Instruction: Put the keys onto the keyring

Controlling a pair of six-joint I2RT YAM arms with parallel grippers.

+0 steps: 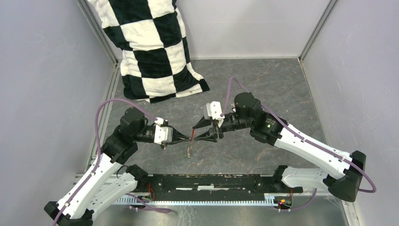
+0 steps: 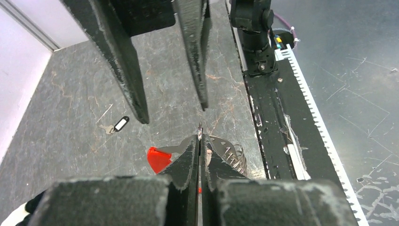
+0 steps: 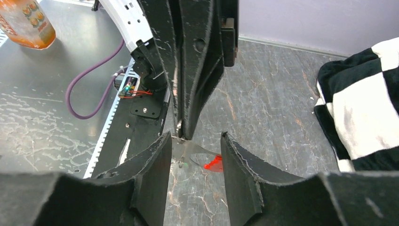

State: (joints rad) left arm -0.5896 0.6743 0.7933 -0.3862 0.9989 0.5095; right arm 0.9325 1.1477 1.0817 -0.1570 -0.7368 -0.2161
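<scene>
My left gripper [image 2: 200, 140] is shut on the thin metal ring of the keyring [image 2: 227, 149], held above the floor. Its red plastic piece [image 2: 157, 159] sticks out to one side, and the grey-brown strip [image 1: 189, 151] dangles below. My right gripper [image 3: 195, 141] faces it tip to tip, open, with one finger on each side of the ring's metal plate [image 3: 193, 151] and the red piece [image 3: 214, 163], gripping nothing. A black-tagged key with a white label [image 2: 117, 125] lies on the floor. A tiny green spot [image 3: 185, 165] shows under the ring; I cannot tell what it hangs on.
A black-and-white checked pillow [image 1: 150, 47] leans in the back left corner. The black rail [image 1: 211, 181] runs along the near edge between the arm bases. An orange bottle [image 3: 28, 23] stands on the metal surface beyond the rail.
</scene>
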